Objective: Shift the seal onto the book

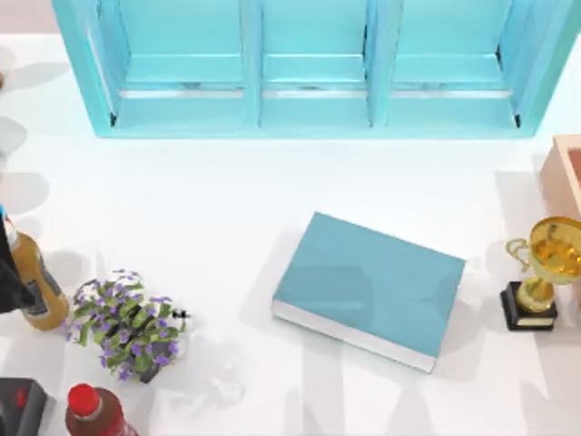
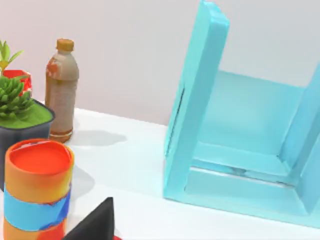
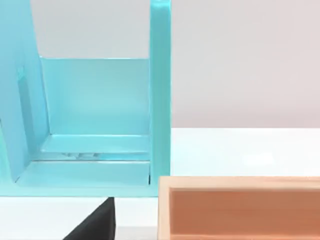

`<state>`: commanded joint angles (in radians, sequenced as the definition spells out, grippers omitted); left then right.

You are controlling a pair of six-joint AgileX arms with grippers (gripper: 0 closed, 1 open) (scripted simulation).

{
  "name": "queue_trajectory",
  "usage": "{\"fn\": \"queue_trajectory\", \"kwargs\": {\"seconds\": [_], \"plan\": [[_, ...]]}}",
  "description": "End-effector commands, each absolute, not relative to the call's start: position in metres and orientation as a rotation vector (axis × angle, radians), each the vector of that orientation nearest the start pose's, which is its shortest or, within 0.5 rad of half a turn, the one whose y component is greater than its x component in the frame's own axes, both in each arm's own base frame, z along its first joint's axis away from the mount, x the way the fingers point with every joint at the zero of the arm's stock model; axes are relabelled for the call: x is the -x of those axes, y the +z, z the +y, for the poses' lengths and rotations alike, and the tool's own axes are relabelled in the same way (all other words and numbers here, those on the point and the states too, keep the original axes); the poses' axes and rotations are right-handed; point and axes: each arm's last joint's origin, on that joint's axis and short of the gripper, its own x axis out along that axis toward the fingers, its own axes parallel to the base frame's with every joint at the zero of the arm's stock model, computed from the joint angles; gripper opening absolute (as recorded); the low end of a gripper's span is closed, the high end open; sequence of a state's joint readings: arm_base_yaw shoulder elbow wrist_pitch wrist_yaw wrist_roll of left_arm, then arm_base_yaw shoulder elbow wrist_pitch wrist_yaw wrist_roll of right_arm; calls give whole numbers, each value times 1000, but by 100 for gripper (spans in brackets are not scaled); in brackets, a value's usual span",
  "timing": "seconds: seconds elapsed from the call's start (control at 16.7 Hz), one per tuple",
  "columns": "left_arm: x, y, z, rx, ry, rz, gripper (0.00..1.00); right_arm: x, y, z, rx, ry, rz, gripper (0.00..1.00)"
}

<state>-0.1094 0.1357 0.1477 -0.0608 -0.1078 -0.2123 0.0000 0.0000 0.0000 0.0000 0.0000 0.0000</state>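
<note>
step: pre-grasp, nothing picked up | book bare mid-table, no seal spotted | both grippers' fingers: can't tell | next: probably find the seal first

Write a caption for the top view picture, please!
A thick teal-blue book lies on the white table between a purple-flowered potted plant and a gold trophy.

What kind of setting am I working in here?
Likely a simulated tabletop set up like a desk or study: a teal shelf unit at the back, the book lying flat on the white table, and a gold trophy beside it.
</note>
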Motion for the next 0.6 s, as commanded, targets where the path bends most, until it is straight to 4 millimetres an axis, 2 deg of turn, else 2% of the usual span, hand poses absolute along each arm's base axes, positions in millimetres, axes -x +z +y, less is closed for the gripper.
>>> {"fn": "queue_trajectory", "kwargs": {"seconds": [0.18,0.3,0.6], "plan": [[-105,170,-3,58,0,9,100,-106,160,-1,0,0,0,100],[-106,162,-2,10,0,1,100,-106,160,-1,0,0,0,100],[-106,160,-1,0,0,0,100,-106,160,-1,0,0,0,100]]}}
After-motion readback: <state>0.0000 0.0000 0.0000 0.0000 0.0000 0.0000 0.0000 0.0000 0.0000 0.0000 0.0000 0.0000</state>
